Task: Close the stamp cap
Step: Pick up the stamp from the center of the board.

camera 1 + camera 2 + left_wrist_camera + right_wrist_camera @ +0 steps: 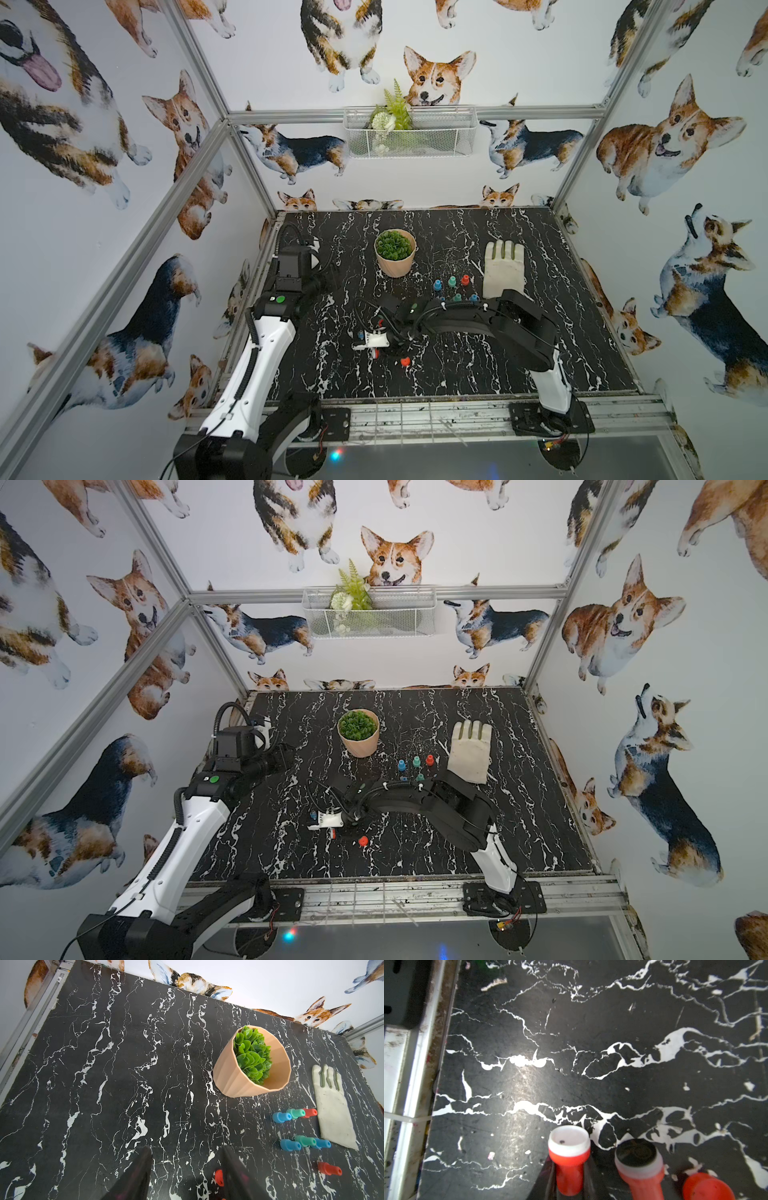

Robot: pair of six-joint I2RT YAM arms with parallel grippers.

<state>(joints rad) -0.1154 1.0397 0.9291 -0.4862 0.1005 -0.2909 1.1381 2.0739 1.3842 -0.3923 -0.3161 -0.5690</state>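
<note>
The right gripper (pixel 569 1177) sits low over the bench (pixel 612 1022), at about 8 o'clock from the bench's middle in both top views. Its jaws are clamped on the narrow stem of a red stamp piece (pixel 569 1157) whose wide end carries a white, cup-like rim.

In the right wrist view, just beside that piece, an uncapped red stamp (pixel 638 1164) lies with its dark inked face bare inside a pale collar. Next to that is a round red part that looks like the stamp cap (pixel 707 1187). In a top view the cap (pixel 405 361) stands on the bench at 4 o'clock of the right gripper (pixel 379 352), apart from it.

The left gripper (pixel 187 1167) hangs at the bench's 9 o'clock edge, jaws apart with nothing held between them.

A tan pot of green leaves (pixel 395 252) stands at 11 o'clock. A pale glove (pixel 503 268) lies flat at 2 o'clock. Between them is a cluster of blue, teal and red stamps (pixel 453 289), near the glove's cuff.
</note>
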